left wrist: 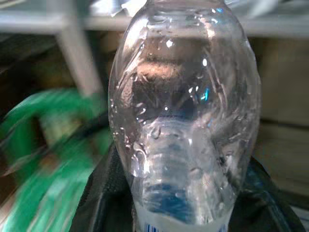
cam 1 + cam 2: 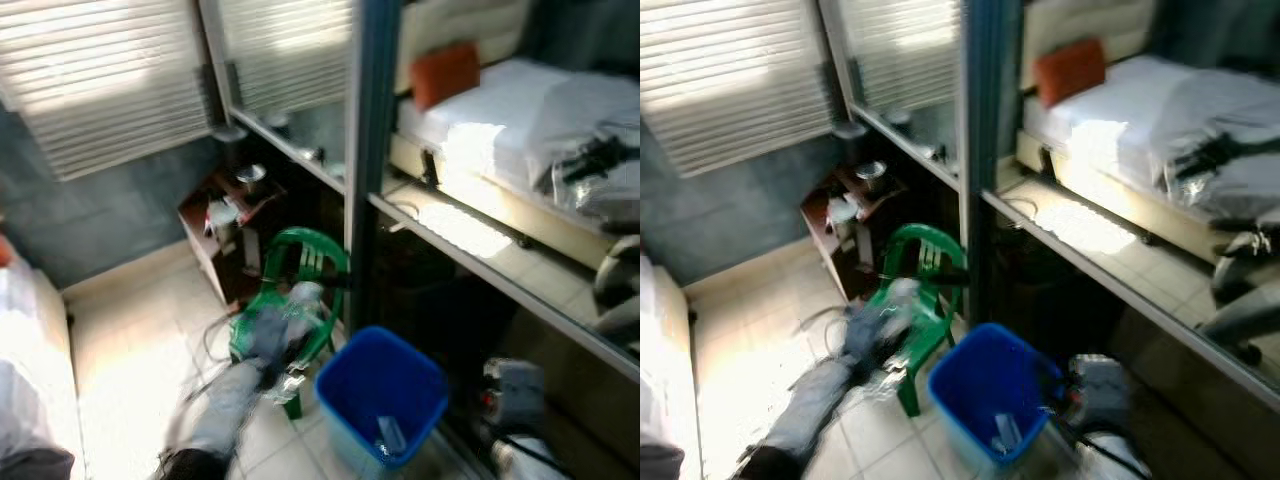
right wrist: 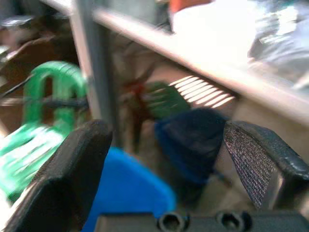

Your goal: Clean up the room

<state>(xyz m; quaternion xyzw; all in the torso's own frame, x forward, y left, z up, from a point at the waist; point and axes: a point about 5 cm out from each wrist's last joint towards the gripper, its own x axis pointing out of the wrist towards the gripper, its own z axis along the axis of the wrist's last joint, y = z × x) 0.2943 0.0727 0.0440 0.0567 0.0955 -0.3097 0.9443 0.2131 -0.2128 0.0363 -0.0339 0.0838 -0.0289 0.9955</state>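
Left eye view: the left arm reaches forward, blurred, from the bottom edge, and its left end effector (image 2: 272, 345) sits over the seat of a green chair (image 2: 300, 300), a clear plastic bottle at its tip. A blue bin (image 2: 380, 400) stands on the tiled floor just to the right of that end effector, with a small piece of litter inside. Beyond the chair is a mirrored wardrobe door reflecting a bed with an orange pillow (image 2: 443, 72)

Left wrist view: a clear plastic bottle (image 1: 186, 116), beaded with droplets, is clamped between the black fingers (image 1: 96, 203), the green chair behind it

Right wrist view: the right end effector (image 3: 169, 164) has its fingers spread wide with nothing between them; the blue bin lies just ahead of it, the chair beyond that
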